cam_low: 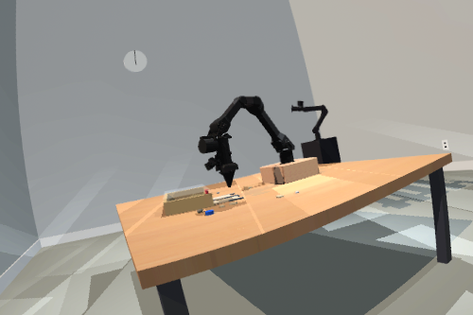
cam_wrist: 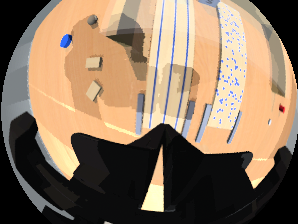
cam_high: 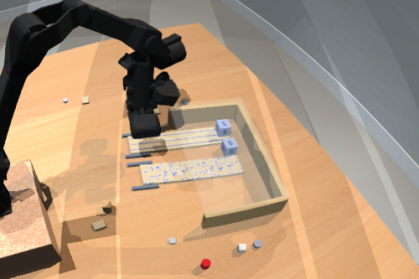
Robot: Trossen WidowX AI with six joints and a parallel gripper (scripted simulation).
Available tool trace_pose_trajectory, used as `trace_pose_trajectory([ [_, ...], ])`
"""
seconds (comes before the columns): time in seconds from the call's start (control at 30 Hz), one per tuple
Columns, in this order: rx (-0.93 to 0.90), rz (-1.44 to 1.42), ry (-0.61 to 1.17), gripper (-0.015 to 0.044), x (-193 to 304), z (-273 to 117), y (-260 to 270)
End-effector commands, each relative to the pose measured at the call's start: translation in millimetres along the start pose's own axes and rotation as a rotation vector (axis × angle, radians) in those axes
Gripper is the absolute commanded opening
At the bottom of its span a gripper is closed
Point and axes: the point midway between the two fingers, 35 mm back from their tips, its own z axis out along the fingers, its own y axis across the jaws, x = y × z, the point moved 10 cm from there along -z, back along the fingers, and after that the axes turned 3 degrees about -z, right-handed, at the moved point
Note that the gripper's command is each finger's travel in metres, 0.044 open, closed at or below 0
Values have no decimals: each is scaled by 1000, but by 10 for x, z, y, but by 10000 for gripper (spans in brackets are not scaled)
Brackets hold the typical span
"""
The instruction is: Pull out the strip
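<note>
Black gripper (cam_high: 144,126) (cam_low: 229,186) (cam_wrist: 164,127): my one hand, closed on nothing, both fingertips meeting and pointing down above the near end of the striped strip (cam_high: 180,139) (cam_wrist: 167,30). Strips, count 2: the striped one with blue lines along it, and the speckled strip (cam_high: 188,170) (cam_wrist: 231,60), blue-dotted, lying beside it and apart from it. Cubes, count 2, both pale blue, both upright, each showing an S: the first cube (cam_high: 223,127) sits at the far end of the striped strip; the second cube (cam_high: 229,147) stands near it, between the two strips as seen from above; contact underneath cannot be told. Both are inside the tan walls (cam_high: 264,157) (cam_low: 186,206) (cam_wrist: 277,65), 3 sides counted, open toward my base. Grey rails, count 4, two flanking the near end of each strip: first rail (cam_high: 126,135) (cam_wrist: 140,114), second rail (cam_high: 138,156) (cam_wrist: 191,117), third rail (cam_high: 139,163) (cam_wrist: 203,123), fourth rail (cam_high: 145,187) (cam_wrist: 234,127). Neither strip is in my grip, and neither cube is lifted. Loose pieces: 1 red disc (cam_high: 205,264) (cam_wrist: 282,108) and 1 white block (cam_high: 242,248) outside the walls; 1 blue disc (cam_low: 209,213) (cam_wrist: 65,41) on the opposite side. My wrist view gives 2 tan blocks, upper block (cam_wrist: 93,63) and lower block (cam_wrist: 93,91), apart from each other. Wall clock (cam_low: 135,61), count 1.
</note>
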Motion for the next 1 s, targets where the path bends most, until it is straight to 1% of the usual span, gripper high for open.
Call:
trace_pose_trajectory([
  [0.0,3,5,13,0,13,108,-3],
  [0.7,3,4,13,0,-2,448,-6],
  [0.97,3,4,13,0,-2,458,-6],
])
